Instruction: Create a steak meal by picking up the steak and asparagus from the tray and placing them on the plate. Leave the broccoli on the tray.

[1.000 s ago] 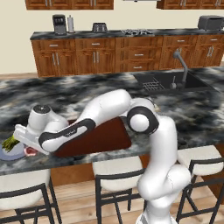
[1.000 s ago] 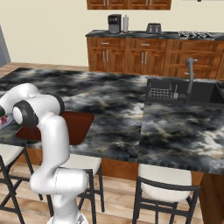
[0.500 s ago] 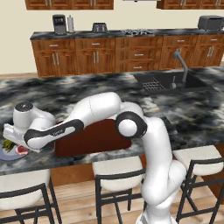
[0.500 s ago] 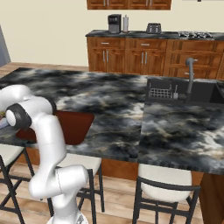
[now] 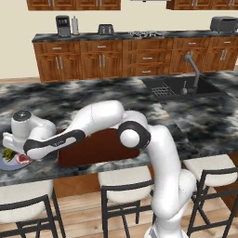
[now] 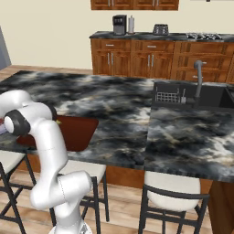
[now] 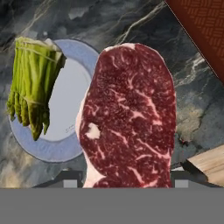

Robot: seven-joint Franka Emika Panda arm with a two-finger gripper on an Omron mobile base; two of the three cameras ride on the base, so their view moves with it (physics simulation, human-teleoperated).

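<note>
Red marbled steak [image 7: 131, 118] hangs lengthwise from the tool [image 7: 127, 177].

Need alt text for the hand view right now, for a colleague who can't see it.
A raw marbled steak hangs in the gripper, over the right edge of a pale blue-grey plate on dark marble counter. The asparagus bundle lies across the plate's left rim; a corner of the reddish-brown tray shows at top right.

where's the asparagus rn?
On the plate, lying across its left rim in the hand view, left of the steak; in the left base view, at the counter's far left edge.
</note>
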